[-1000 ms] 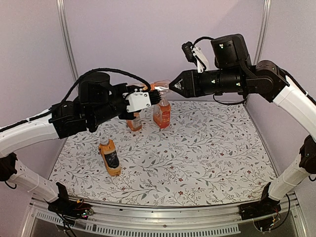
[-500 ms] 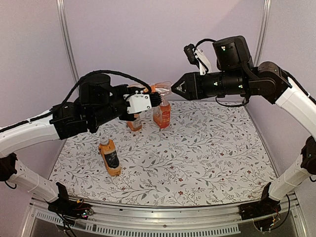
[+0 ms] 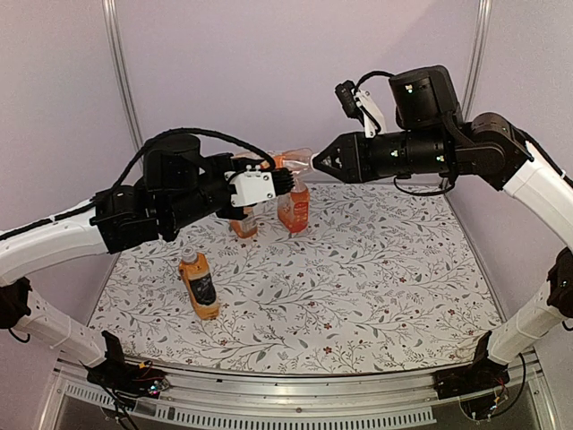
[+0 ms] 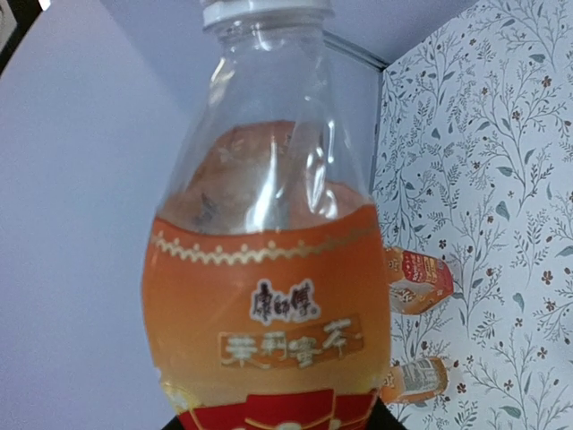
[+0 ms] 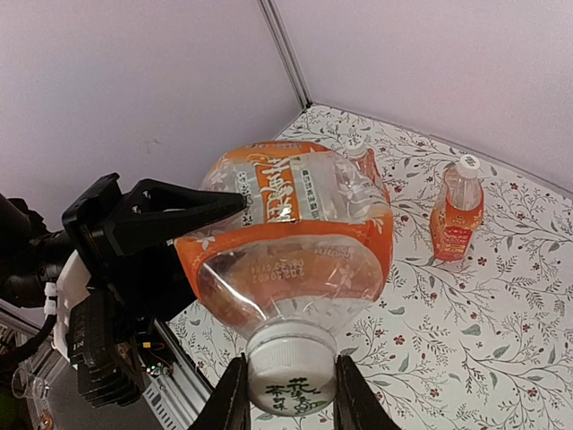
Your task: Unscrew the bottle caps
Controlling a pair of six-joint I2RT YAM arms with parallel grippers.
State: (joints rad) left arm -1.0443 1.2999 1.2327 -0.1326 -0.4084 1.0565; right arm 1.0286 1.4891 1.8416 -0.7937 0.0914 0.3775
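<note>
Right hand (image 5: 291, 358) has eased back, pinching the bottle's (image 5: 286, 242) cap (image 5: 291, 381).

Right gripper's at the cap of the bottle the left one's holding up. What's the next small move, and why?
Probably a partial twist of the right gripper in the loosening direction. Its fingers press both sides of the white cap, which looks seated on the neck, and the left gripper clamps the bottle in the air, so it should resist the turn.

Glossy clear plastic bottle (image 5: 295, 255), matt white cap (image 5: 291, 381).
</note>
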